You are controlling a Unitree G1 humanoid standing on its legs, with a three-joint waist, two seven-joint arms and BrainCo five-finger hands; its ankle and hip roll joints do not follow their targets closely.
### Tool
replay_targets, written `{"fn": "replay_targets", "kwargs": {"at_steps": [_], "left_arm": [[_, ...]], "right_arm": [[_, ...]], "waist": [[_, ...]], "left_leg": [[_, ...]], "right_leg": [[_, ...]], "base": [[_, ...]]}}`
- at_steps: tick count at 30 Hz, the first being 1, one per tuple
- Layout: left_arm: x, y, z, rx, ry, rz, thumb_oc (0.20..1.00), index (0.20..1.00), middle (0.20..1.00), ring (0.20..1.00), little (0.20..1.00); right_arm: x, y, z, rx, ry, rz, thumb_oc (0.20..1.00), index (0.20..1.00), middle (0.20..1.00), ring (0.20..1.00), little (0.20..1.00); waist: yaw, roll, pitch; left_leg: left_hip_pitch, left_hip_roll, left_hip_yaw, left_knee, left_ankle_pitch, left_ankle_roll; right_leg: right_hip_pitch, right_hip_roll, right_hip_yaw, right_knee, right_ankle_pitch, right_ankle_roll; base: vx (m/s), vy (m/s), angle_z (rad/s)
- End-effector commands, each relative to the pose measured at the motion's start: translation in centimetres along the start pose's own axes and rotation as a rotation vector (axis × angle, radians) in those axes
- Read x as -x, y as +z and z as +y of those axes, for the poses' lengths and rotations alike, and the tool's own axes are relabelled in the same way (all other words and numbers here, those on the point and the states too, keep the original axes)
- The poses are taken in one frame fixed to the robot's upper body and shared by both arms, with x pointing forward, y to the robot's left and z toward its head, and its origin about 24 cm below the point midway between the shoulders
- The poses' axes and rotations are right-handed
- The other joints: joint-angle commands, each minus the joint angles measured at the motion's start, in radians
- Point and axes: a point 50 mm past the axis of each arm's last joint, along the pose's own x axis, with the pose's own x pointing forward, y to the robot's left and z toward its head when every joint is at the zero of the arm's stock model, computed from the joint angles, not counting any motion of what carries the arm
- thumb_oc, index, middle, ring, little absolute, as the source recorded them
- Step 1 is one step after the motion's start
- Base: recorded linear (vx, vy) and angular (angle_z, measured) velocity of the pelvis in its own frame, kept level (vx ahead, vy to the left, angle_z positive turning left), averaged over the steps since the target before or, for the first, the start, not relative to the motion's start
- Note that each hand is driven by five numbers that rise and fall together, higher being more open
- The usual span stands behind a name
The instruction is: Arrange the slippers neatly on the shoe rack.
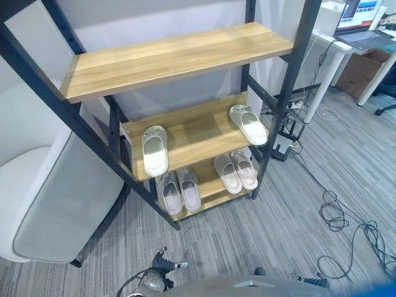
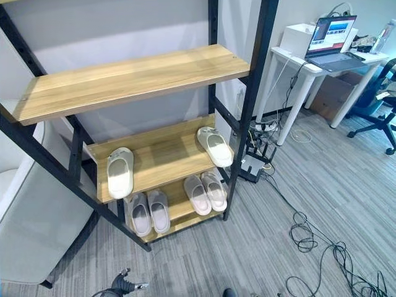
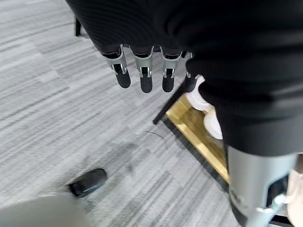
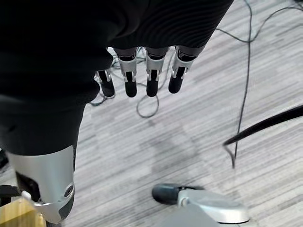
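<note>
Hanging slack-fingered, both hands (image 3: 142, 71) (image 4: 142, 75) empty, well apart from slippers (image 1: 154, 150) on rack (image 1: 185, 133).

1. The shoe rack (image 1: 185, 133) stands against the wall, its top shelf (image 1: 173, 59) bare wood from post to post.
2. On the middle shelf, one slipper (image 1: 154, 150) lies at the left end and another (image 1: 248, 124) at the right end, overhanging the front edge; bare board runs between them.
3. Two slipper pairs (image 1: 207, 182) crowd the bottom shelf.
4. A grey chair (image 1: 55, 198) presses against the rack's left side.
5. Cables (image 1: 346, 229) trail over the carpet right of the rack.
</note>
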Motion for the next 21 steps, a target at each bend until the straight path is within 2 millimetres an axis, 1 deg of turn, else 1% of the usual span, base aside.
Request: {"fn": "replay_targets", "kwargs": {"at_steps": [1,2,3,4,6,7,8,10,11,12,13,15,17,21], "left_arm": [[-0.7,2.1,0.7,-0.023,0.019,-0.048,1.000,1.000,1.000,1.000,1.000],[-0.9,3.1,0.9,-0.030,0.020,-0.088,1.000,1.000,1.000,1.000,1.000],[-0.9,3.1,0.9,-0.030,0.020,-0.088,1.000,1.000,1.000,1.000,1.000],[-1.0,6.8,1.2,-0.088,-0.001,-0.250,1.000,1.000,1.000,1.000,1.000],[-0.2,9.9,1.0,-0.131,-0.054,-0.421,1.000,1.000,1.000,1.000,1.000],[1.0,12.1,1.1,-0.125,-0.099,-0.564,1.000,1.000,1.000,1.000,1.000],[1.9,13.2,1.2,-0.115,-0.129,-0.639,1.000,1.000,1.000,1.000,1.000],[3.3,14.4,1.4,-0.117,-0.187,-0.738,1.000,1.000,1.000,1.000,1.000],[4.6,15.8,1.6,-0.128,-0.229,-0.830,1.000,1.000,1.000,1.000,1.000],[5.2,16.4,1.7,-0.133,-0.243,-0.870,1.000,1.000,1.000,1.000,1.000],[7.8,19.6,2.2,-0.184,-0.269,-1.057,1.000,1.000,1.000,1.000,1.000],[8.6,20.8,2.2,-0.227,-0.259,-1.122,1.000,1.000,1.000,1.000,1.000],[9.7,23.0,2.1,-0.292,-0.205,-1.219,1.000,1.000,1.000,1.000,1.000],[10.0,25.0,2.4,-0.296,-0.111,-1.268,1.000,1.000,1.000,1.000,1.000]], "right_arm": [[-1.5,3.1,-4.1,-0.074,-0.141,-0.038,1.000,1.000,1.000,1.000,1.000],[-1.6,3.3,-4.7,-0.073,-0.152,-0.064,1.000,1.000,1.000,1.000,1.000],[-1.6,3.3,-4.7,-0.073,-0.152,-0.064,1.000,1.000,1.000,1.000,1.000],[-1.5,3.7,-4.2,-0.088,-0.110,-0.091,1.000,1.000,1.000,1.000,1.000],[-1.4,4.0,-3.9,-0.069,-0.090,-0.120,1.000,1.000,1.000,1.000,1.000],[-1.3,4.1,-3.8,-0.057,-0.074,-0.138,1.000,1.000,1.000,1.000,1.000],[-1.3,4.1,-3.7,-0.045,-0.065,-0.148,1.000,1.000,1.000,1.000,1.000],[-1.2,4.1,-3.5,-0.018,-0.051,-0.155,1.000,1.000,1.000,1.000,1.000],[-1.2,4.2,-3.3,-0.001,-0.040,-0.162,1.000,1.000,1.000,1.000,1.000],[-1.2,4.4,-3.2,0.009,-0.035,-0.166,1.000,1.000,1.000,1.000,1.000],[-1.2,4.8,-2.8,0.044,-0.022,-0.175,1.000,1.000,1.000,1.000,1.000],[-1.1,5.0,-2.4,0.060,-0.016,-0.181,1.000,1.000,1.000,1.000,1.000],[-1.0,5.3,-1.8,0.090,-0.002,-0.183,1.000,1.000,1.000,1.000,1.000],[-0.9,5.3,-1.0,0.108,0.012,-0.182,1.000,1.000,1.000,1.000,1.000]], "waist": [[0.003,-0.011,0.021],[0.010,-0.013,0.024],[0.010,-0.013,0.025],[0.014,-0.018,0.038],[0.015,-0.016,0.047],[0.017,-0.013,0.051],[0.018,-0.012,0.052],[0.020,-0.012,0.052],[0.022,-0.011,0.051],[0.024,-0.011,0.051],[0.028,-0.012,0.047],[0.027,-0.012,0.046],[0.023,-0.012,0.042],[0.018,-0.012,0.038]], "left_leg": [[-0.064,0.036,0.045,0.008,0.006,-0.035],[-0.064,0.036,0.039,0.008,0.006,-0.034],[-0.064,0.036,0.039,0.008,0.006,-0.034],[-0.068,0.035,0.026,0.008,0.008,-0.031],[-0.076,0.033,0.018,0.008,0.012,-0.029],[-0.081,0.033,0.016,0.008,0.013,-0.027],[-0.084,0.033,0.015,0.008,0.013,-0.026],[-0.086,0.032,0.013,0.008,0.012,-0.024],[-0.086,0.031,0.013,0.008,0.010,-0.022],[-0.085,0.030,0.012,0.008,0.008,-0.022],[-0.085,0.027,0.008,0.008,0.004,-0.021],[-0.086,0.022,0.007,0.008,0.002,-0.021],[-0.091,0.020,0.009,0.008,-0.001,-0.024],[-0.099,0.017,0.012,0.008,-0.001,-0.025]], "right_leg": [[0.033,-0.045,-0.058,0.022,-0.057,0.072],[0.037,-0.044,-0.060,0.022,-0.059,0.071],[0.037,-0.044,-0.061,0.022,-0.059,0.071],[0.036,-0.041,-0.062,0.028,-0.063,0.070],[0.028,-0.040,-0.063,0.036,-0.064,0.071],[0.023,-0.040,-0.065,0.040,-0.065,0.071],[0.021,-0.040,-0.065,0.041,-0.066,0.072],[0.019,-0.040,-0.065,0.040,-0.065,0.073],[0.020,-0.042,-0.066,0.036,-0.064,0.075],[0.020,-0.042,-0.066,0.033,-0.063,0.076],[0.025,-0.042,-0.069,0.027,-0.064,0.077],[0.027,-0.043,-0.071,0.023,-0.063,0.078],[0.026,-0.044,-0.075,0.012,-0.060,0.080],[0.015,-0.044,-0.071,0.011,-0.060,0.082]], "base": [[0.03,-0.035,0.00],[0.03,-0.035,0.02],[0.00,-0.041,0.21],[-0.01,-0.024,0.21],[-0.02,-0.006,0.15],[-0.01,0.008,0.12],[0.00,0.006,0.12],[0.03,0.001,0.08],[0.05,0.002,0.01],[0.11,-0.014,-0.02],[0.10,-0.015,-0.01],[0.08,-0.013,0.01],[0.05,-0.015,0.00],[0.02,-0.007,0.00]]}}
